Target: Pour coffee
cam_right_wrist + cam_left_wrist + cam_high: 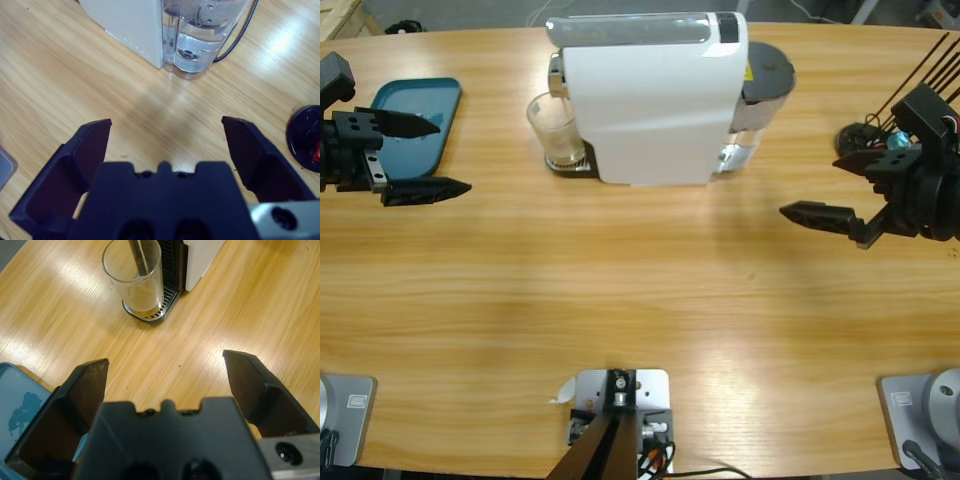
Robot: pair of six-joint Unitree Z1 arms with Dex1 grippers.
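Note:
A clear glass [557, 130] stands on the drip tray under the spout of the white coffee machine [655, 100]. In the left wrist view the glass [135, 280] holds a shallow brown layer of coffee [144, 307] at its bottom. My left gripper [440, 155] is open at the table's left side, well apart from the glass, with nothing between its jaws [165, 370]. At the right side my right gripper [812, 186] is open and holds nothing; its wrist view [166, 127] looks toward the machine's water tank [197, 35].
A teal tray [410, 120] lies at the far left behind the left gripper, its corner [20, 405] wet. A black round holder [305, 137] with something red in it sits by the right gripper. A black cable [240, 35] runs behind the tank.

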